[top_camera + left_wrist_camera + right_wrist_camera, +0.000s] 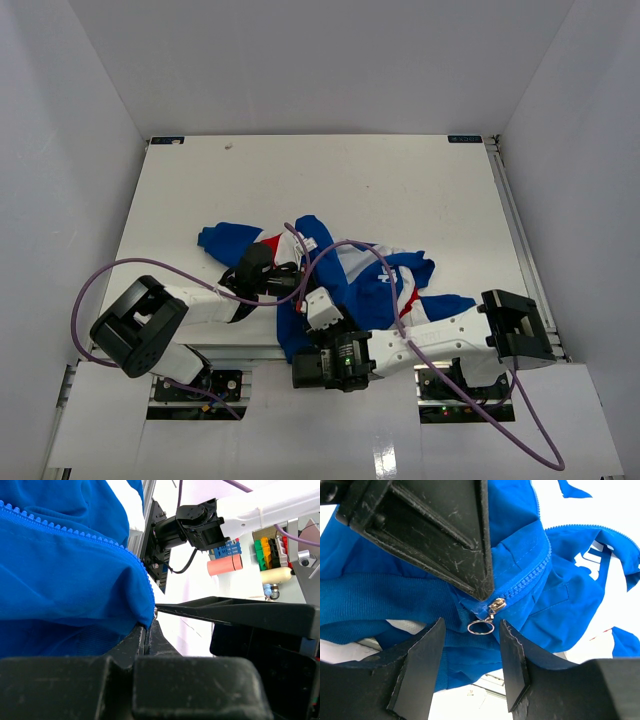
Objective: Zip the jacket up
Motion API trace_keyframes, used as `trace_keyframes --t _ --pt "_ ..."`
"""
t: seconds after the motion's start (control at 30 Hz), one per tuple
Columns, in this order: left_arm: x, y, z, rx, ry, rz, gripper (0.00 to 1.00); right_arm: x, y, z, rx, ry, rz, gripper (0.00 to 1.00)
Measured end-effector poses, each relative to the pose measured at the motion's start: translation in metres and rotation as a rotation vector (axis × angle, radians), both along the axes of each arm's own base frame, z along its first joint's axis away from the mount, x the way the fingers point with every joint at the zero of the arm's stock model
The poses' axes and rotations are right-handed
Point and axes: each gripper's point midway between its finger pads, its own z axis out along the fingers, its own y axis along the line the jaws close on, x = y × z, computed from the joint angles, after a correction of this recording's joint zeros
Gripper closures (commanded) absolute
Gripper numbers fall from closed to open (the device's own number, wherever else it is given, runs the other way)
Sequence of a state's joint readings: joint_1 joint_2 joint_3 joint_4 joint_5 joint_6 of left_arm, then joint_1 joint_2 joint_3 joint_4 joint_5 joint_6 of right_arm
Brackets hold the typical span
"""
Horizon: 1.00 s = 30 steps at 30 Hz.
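Observation:
The jacket point(372, 280) lies crumpled near the table's front edge, royal blue with white and red panels. My left gripper point(287, 284) is shut on the jacket's blue bottom hem beside the zipper end; in the left wrist view the gripper point(148, 625) pinches the fabric point(75, 580) right below the zipper teeth point(90, 536). My right gripper point(313, 302) is open. In the right wrist view the gripper point(471, 626) straddles the zipper's metal pull ring point(481, 627), which hangs from the slider point(496, 604) at the zipper's low end. The fingers do not touch the ring.
The table's front edge with its metal rail point(250, 352) lies just below the jacket. White walls enclose the table point(330, 180) on three sides. Purple cables point(110, 275) loop over both arms. The left gripper's fingers point(445, 535) fill the top of the right wrist view.

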<state>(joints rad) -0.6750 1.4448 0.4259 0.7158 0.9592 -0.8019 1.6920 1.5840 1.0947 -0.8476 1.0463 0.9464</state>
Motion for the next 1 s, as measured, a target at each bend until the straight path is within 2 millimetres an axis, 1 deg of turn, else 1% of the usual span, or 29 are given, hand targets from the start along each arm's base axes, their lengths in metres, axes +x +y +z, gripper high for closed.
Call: trace_keyframes --t 0.27,0.5,0.7,0.93,1.0 --pt "0.0000 0.0000 0.0001 0.000 -0.001 0.000 1.00 0.0014 -0.0011 -0.0052 -0.034 -0.015 -0.020 0.53" --pt "0.0001 0.0000 0.0002 -0.001 -0.001 0.000 1.00 0.0029 -0.0032 -0.0041 -0.036 -0.025 -0.028 0.61" --pt "0.0009 0.0005 0.0004 -0.002 -0.001 0.002 1.00 0.0038 -0.0058 -0.0031 -0.041 -0.030 -0.035 0.65" --pt "0.0011 0.0006 0.0005 -0.002 -0.002 0.002 1.00 0.0041 -0.0071 -0.0004 -0.036 -0.033 -0.048 0.75" --pt "0.0011 0.0006 0.0005 -0.002 -0.002 0.002 1.00 0.0043 -0.0079 0.0003 -0.034 -0.034 -0.054 0.80"
